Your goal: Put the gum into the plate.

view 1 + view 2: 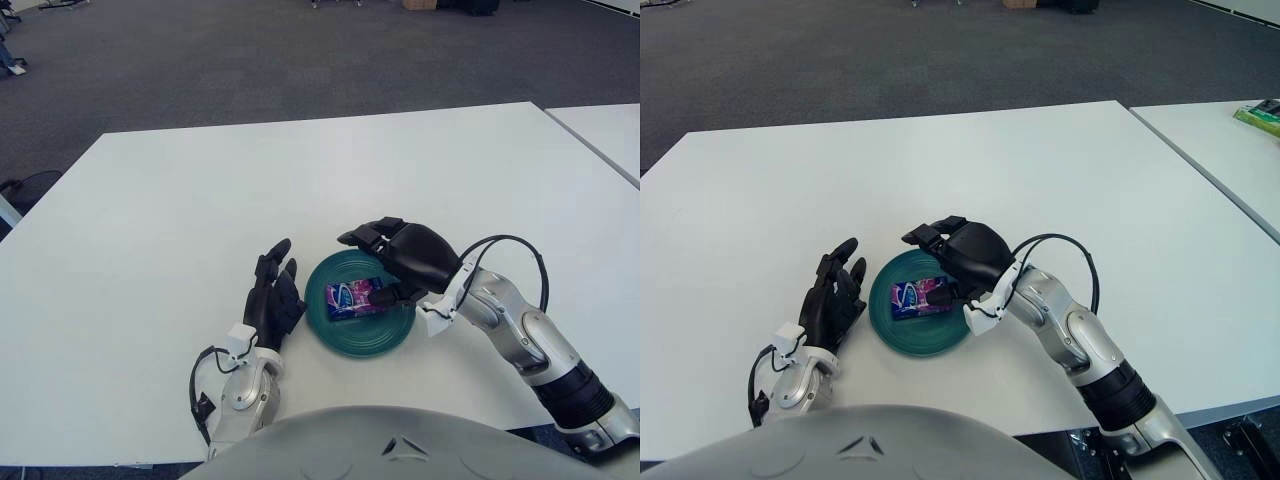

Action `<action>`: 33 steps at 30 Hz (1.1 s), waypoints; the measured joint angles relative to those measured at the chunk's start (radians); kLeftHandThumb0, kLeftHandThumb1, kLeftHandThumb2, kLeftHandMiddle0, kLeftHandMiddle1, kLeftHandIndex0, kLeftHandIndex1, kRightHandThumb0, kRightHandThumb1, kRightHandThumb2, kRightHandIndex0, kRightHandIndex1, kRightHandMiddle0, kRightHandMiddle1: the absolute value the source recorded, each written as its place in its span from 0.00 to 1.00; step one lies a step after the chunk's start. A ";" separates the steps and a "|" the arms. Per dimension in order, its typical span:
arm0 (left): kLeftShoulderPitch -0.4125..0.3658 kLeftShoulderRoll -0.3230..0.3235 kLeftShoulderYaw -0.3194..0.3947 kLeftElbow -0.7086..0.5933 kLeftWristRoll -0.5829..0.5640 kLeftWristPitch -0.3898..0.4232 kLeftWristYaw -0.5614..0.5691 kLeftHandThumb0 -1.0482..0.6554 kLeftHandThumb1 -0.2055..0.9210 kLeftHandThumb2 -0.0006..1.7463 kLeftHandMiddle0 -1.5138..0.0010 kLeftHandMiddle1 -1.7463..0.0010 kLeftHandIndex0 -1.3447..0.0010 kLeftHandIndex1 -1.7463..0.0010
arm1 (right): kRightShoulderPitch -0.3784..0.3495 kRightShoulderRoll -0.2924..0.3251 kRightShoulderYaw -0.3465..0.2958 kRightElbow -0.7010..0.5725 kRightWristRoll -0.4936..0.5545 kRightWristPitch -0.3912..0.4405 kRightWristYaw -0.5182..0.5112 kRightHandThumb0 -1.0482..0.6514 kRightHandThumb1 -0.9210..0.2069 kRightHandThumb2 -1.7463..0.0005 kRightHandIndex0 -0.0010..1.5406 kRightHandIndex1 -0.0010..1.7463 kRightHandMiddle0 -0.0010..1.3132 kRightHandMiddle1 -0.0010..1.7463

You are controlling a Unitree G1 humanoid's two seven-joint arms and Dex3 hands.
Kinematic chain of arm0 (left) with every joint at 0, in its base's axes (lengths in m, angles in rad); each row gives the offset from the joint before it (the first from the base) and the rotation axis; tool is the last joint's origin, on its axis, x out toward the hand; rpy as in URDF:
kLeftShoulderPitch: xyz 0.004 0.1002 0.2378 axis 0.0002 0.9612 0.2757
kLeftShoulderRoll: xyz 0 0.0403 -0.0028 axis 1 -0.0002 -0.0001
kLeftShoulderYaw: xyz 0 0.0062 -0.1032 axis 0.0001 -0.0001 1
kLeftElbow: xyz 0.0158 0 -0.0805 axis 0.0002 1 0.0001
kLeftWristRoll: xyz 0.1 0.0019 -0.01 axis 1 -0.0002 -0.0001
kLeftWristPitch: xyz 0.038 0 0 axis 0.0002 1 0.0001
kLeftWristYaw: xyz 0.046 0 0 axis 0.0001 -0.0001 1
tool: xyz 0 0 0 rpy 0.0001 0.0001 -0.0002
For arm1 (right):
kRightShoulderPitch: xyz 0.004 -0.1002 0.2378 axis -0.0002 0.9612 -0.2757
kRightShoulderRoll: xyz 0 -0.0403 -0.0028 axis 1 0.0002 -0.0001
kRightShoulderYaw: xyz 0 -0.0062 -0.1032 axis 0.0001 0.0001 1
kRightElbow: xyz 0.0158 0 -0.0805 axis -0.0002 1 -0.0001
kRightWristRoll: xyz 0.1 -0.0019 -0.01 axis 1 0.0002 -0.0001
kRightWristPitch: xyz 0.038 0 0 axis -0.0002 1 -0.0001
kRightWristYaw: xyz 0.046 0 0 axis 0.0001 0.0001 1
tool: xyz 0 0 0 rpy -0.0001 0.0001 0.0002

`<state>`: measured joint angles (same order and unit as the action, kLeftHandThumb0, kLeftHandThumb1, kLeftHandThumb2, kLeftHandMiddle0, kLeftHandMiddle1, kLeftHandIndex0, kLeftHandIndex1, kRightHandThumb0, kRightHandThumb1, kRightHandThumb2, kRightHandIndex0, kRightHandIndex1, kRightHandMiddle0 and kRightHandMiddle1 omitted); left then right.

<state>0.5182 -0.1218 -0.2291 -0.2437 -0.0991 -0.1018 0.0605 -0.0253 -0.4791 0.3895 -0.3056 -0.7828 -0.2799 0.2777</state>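
The gum, a small blue and purple pack, lies flat inside the teal plate near the table's front edge. My right hand hovers over the plate's upper right side, open. Its fingers spread out above the far rim, and the thumb tip sits close by the pack's right end; I cannot tell whether it touches. My left hand shows just left of the plate with its fingers stretched out, holding nothing.
The white table stretches wide to the left and far side. A second white table stands to the right across a narrow gap, with a green object on it. Dark carpet lies beyond.
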 measured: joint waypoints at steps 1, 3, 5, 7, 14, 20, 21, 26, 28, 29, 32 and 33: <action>0.001 -0.001 -0.002 0.000 -0.001 -0.001 -0.001 0.09 1.00 0.56 0.74 0.98 0.99 0.62 | 0.009 0.010 -0.005 -0.003 0.021 0.017 0.006 0.07 0.00 0.47 0.23 0.00 0.00 0.27; 0.002 -0.002 -0.004 0.001 -0.002 -0.006 -0.003 0.09 1.00 0.55 0.73 0.98 0.99 0.61 | 0.033 0.036 -0.021 -0.012 0.074 0.060 0.021 0.06 0.00 0.48 0.22 0.00 0.00 0.27; 0.005 -0.004 -0.006 0.001 -0.003 -0.014 -0.004 0.09 1.00 0.55 0.73 0.98 0.99 0.61 | 0.058 0.068 -0.040 -0.019 0.128 0.106 0.028 0.05 0.00 0.48 0.21 0.00 0.00 0.28; 0.007 -0.006 -0.007 0.002 -0.001 -0.029 -0.004 0.09 1.00 0.55 0.72 0.98 0.99 0.61 | 0.088 0.100 -0.074 -0.017 0.197 0.137 0.024 0.04 0.00 0.49 0.21 0.00 0.00 0.30; 0.031 -0.011 -0.004 0.005 0.005 -0.086 -0.001 0.08 1.00 0.55 0.73 0.99 0.99 0.60 | 0.179 0.256 -0.214 -0.004 0.438 0.270 -0.056 0.08 0.00 0.54 0.28 0.02 0.00 0.37; 0.044 -0.011 -0.004 0.005 -0.002 -0.094 -0.006 0.09 1.00 0.55 0.74 0.99 0.98 0.60 | 0.245 0.400 -0.286 -0.045 0.619 0.451 -0.103 0.18 0.00 0.56 0.38 0.06 0.03 0.42; 0.046 -0.011 -0.004 0.005 -0.001 -0.096 -0.006 0.09 1.00 0.55 0.74 0.99 0.98 0.60 | 0.253 0.423 -0.297 -0.058 0.648 0.489 -0.113 0.20 0.00 0.55 0.40 0.06 0.04 0.43; 0.054 -0.011 -0.005 0.003 0.007 -0.105 -0.006 0.07 1.00 0.54 0.73 0.99 0.97 0.59 | 0.282 0.498 -0.340 -0.126 0.736 0.631 -0.153 0.23 0.00 0.55 0.45 0.09 0.11 0.43; 0.059 -0.011 -0.006 -0.001 0.007 -0.105 -0.006 0.07 1.00 0.53 0.73 0.99 0.97 0.59 | 0.288 0.506 -0.353 -0.142 0.751 0.655 -0.166 0.23 0.00 0.54 0.46 0.09 0.13 0.43; 0.062 -0.010 -0.006 -0.003 0.007 -0.105 -0.006 0.07 1.00 0.53 0.73 0.99 0.97 0.59 | 0.293 0.508 -0.361 -0.147 0.759 0.659 -0.170 0.23 0.00 0.54 0.46 0.09 0.13 0.43; 0.073 -0.008 -0.009 -0.015 0.007 -0.105 -0.006 0.06 1.00 0.53 0.73 0.99 0.97 0.59 | 0.322 0.510 -0.382 -0.157 0.780 0.659 -0.176 0.22 0.00 0.54 0.46 0.09 0.14 0.43; 0.077 -0.007 -0.010 -0.019 0.007 -0.105 -0.006 0.06 1.00 0.53 0.73 0.99 0.97 0.59 | 0.333 0.509 -0.387 -0.156 0.787 0.659 -0.176 0.22 0.00 0.53 0.45 0.09 0.14 0.43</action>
<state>0.5952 -0.1291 -0.2390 -0.2626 -0.0919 -0.2068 0.0543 0.3075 0.0301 0.0029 -0.4619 0.0042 0.3791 0.1016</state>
